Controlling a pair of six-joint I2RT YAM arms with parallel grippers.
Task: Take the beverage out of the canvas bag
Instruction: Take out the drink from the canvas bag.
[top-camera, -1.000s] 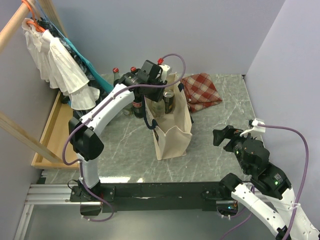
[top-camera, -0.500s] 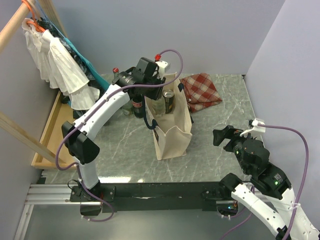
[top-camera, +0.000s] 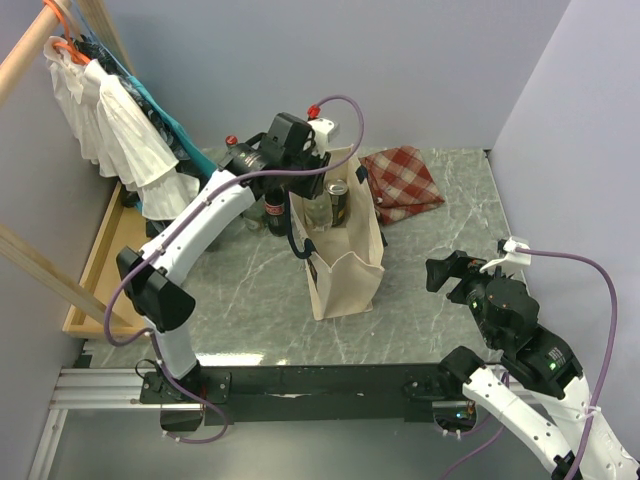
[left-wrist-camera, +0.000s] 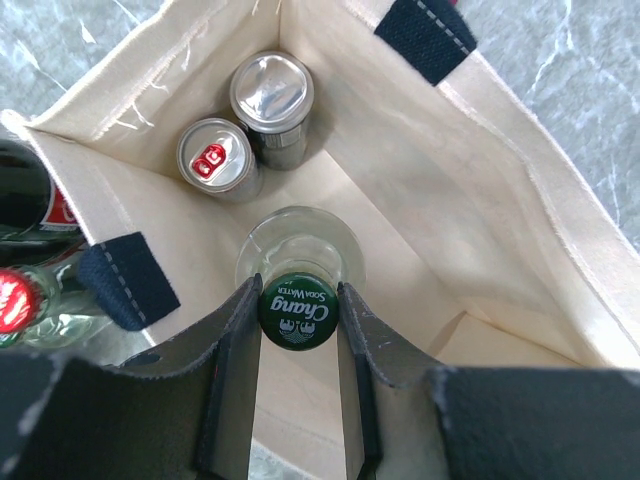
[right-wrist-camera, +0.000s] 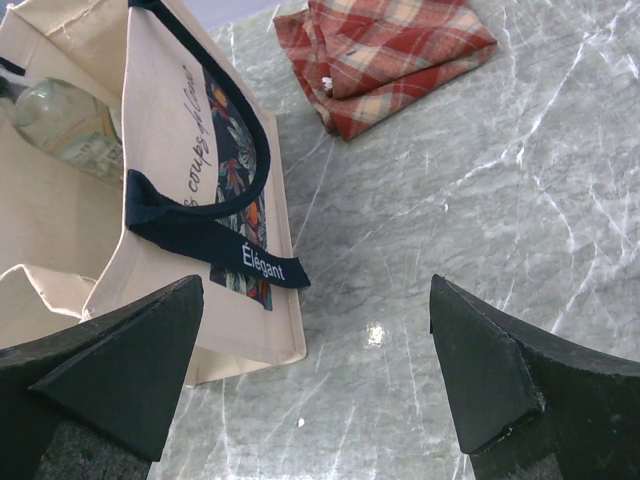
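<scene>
- We see the bag (top-camera: 347, 272): cream canvas, navy handles, standing upright, mouth open.
- We see the bottle (left-wrist-camera: 298, 310): clear glass, green cap, upright inside the bag.

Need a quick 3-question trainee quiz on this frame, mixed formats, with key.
1. True or false: the left pincer is closed on the cap of the green-capped bottle, which stands inside the canvas bag.
2. How many cans stand in the bag next to that bottle? A) one B) two C) three
3. Fill in: the right pincer, off to the side over the table, is ____ and holds nothing.

Key: 1 true; 2 B; 3 open.
</scene>
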